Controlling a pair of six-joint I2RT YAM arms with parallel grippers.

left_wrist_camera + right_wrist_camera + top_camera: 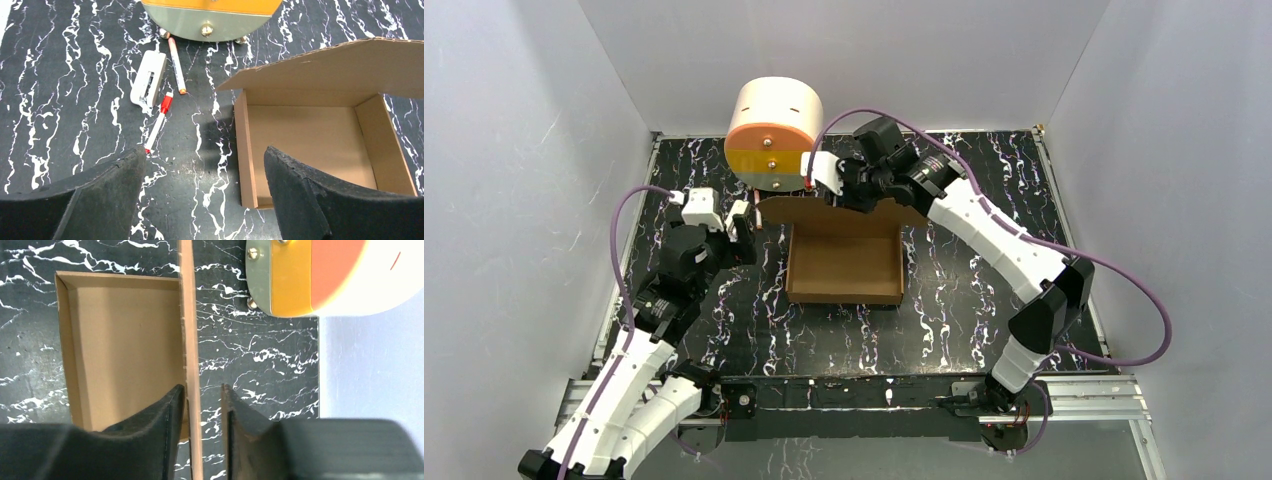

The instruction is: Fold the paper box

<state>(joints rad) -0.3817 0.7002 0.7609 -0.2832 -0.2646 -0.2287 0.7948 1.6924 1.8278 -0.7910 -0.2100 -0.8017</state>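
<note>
Nearest us in the left wrist view, the left end effector [205, 195] stands wide open with nothing between its pads, hovering over the counter [60, 100] just beside the left wall of the paper box [310, 140]. The box sits mid-counter as a shallow tray with its walls already up and its lid panel raised along the far edge.

The right end effector [204, 412] straddles that lid panel's edge. One pad looks to be touching the cardboard and the other stands slightly apart, so we read it as partly open and cannot tell whether it has any real hold on the lid.

We see several ways this could go wrong:

- With so loose a hold, the lid could spring back upright or flop toward the cream cylinder [774, 135] just behind it.
- If the right arm pushes down without the tray being steadied, the light box may slide on the counter, since the left end effector holds nothing.
- The lid's side tabs could land outside the walls and crumple.
- Two markers [159, 122] and a small white case [148, 80] lie near the left arm, and a sweep there could scatter them.
</note>
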